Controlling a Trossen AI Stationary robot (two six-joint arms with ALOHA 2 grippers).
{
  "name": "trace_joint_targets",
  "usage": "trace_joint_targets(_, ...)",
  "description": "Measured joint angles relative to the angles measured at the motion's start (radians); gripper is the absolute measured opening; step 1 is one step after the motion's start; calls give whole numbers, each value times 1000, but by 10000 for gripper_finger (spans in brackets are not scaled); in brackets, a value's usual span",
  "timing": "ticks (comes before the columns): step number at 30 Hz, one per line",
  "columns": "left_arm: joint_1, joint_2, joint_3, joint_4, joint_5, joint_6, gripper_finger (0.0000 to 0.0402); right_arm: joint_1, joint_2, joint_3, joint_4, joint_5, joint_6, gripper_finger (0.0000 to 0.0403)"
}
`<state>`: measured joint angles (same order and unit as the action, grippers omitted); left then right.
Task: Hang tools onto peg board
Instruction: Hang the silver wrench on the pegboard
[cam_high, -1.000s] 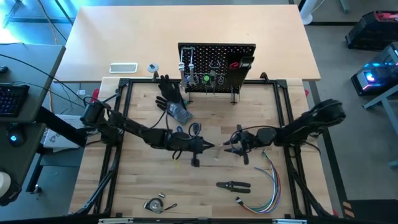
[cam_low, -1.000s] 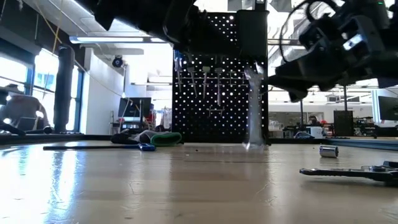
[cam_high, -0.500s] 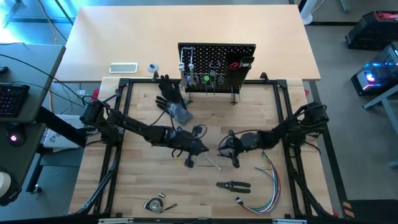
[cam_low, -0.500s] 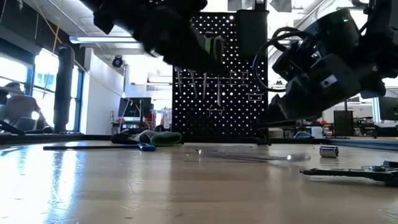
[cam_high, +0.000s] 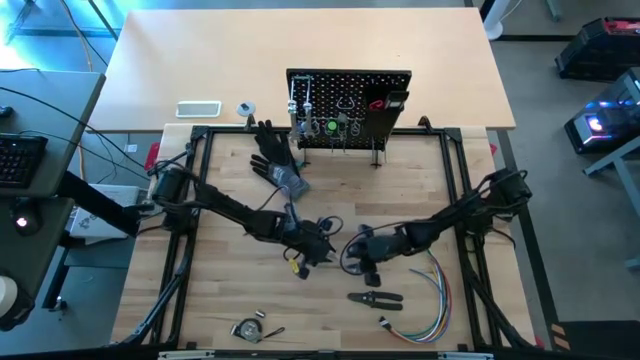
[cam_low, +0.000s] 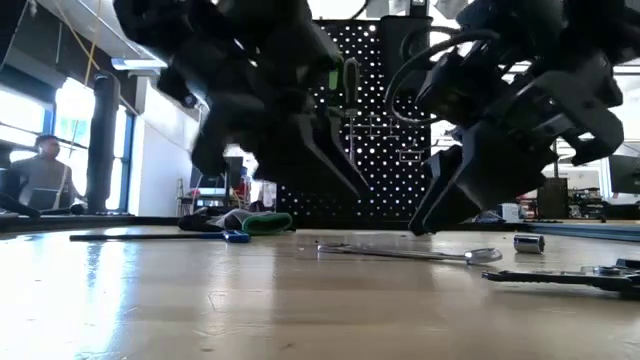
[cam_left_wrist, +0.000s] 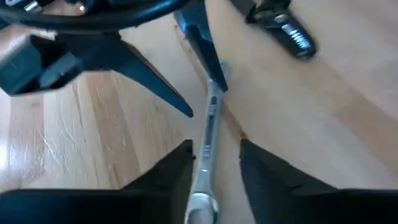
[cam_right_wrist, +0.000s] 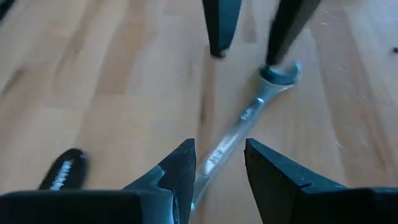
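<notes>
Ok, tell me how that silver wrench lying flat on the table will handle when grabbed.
The wrench looks like polished metal, so probably stiff and slippery between the fingers. It lies flat on the wooden table, so it likely slides rather than rolls. Its thin profile may make it hard to get under.

1 peg board (cam_high: 350, 95); 1 wrench (cam_low: 405, 252) on table; 1 pliers (cam_high: 376, 298); 1 glove (cam_high: 270, 150); 1 wire bundle (cam_high: 425, 305); 2 grippers: left (cam_high: 320, 250), right (cam_high: 352, 256); 1 person (cam_low: 42, 175) in bkgd.

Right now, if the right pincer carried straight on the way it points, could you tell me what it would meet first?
Probably the silver wrench lying flat on the table, between the right pincer's open fingers. Beyond it, the left pincer faces it over the wrench's other end.
</notes>
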<state>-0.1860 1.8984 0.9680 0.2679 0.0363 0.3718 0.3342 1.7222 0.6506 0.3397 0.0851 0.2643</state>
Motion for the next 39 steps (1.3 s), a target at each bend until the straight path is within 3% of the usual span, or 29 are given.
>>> trace_joint_targets(5,23,64,1,31,54,-27,173,26,0,10,-31,59,66,134)
trace_joint_targets(10,36,116,1,59,85,-58,176,40,51,10,15,55,94,134)
trace_joint_targets(17,36,128,3,44,86,-98,135,44,117,17,-21,130,94,134)
trace_joint_targets(25,37,129,4,10,97,-117,77,-7,98,15,-104,240,-61,111)
trace_joint_targets(32,39,130,3,35,84,-172,69,-84,98,12,-99,242,-143,73)
trace_joint_targets(39,57,130,3,-13,-14,-240,58,-107,98,7,-42,278,-164,49)
